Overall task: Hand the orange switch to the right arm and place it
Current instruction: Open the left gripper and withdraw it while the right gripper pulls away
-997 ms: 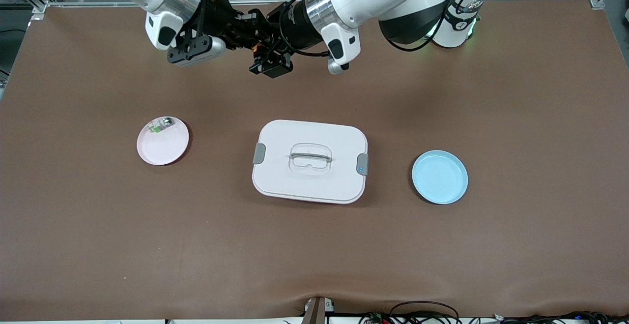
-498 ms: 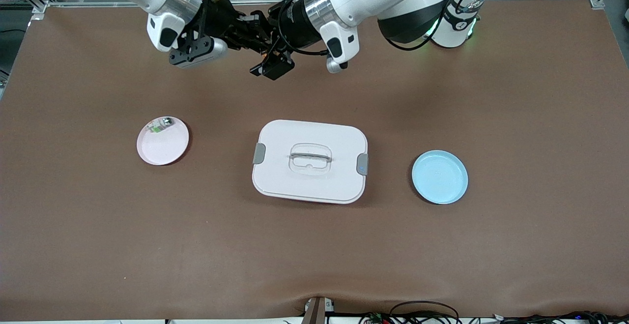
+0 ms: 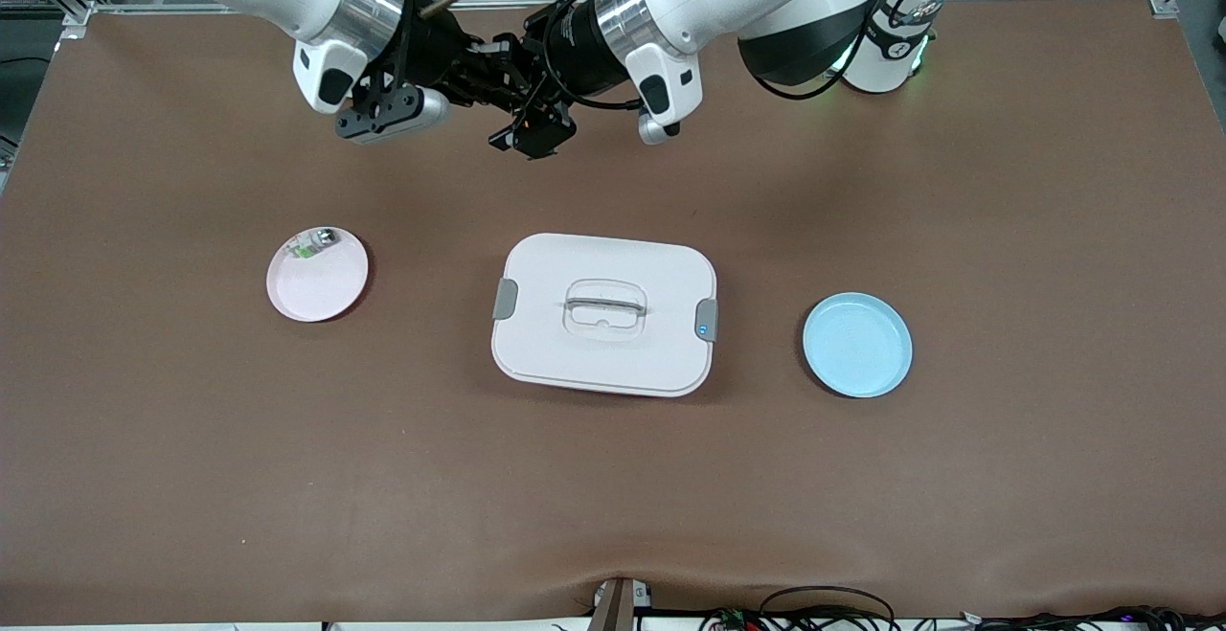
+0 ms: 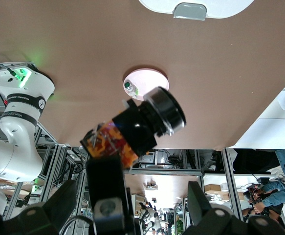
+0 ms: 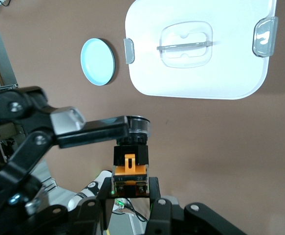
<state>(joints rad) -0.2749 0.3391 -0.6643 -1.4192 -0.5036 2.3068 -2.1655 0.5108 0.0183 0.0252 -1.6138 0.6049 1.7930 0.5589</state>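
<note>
The orange switch [image 5: 129,166], a stubby black part with an orange face, hangs in the air over bare brown mat. My right gripper [image 5: 129,190] is shut on its orange end, one finger on each side. In the front view the right gripper [image 3: 493,71] meets my left gripper [image 3: 529,104] between the two wrists. One left finger [image 5: 91,129] lies beside the switch's round black end. In the left wrist view the switch [image 4: 132,132] stands off ahead of the left gripper [image 4: 131,196], which is open wide with its fingers clear of the part.
A white lidded box [image 3: 603,315] sits mid-table. A pink plate [image 3: 326,286] holding a small white-and-green part [image 3: 308,246] lies toward the right arm's end. A blue plate [image 3: 857,344] lies toward the left arm's end.
The left gripper has opened and let go of the switch, and the right gripper has tightened on it. Both hands have shifted only slightly.
</note>
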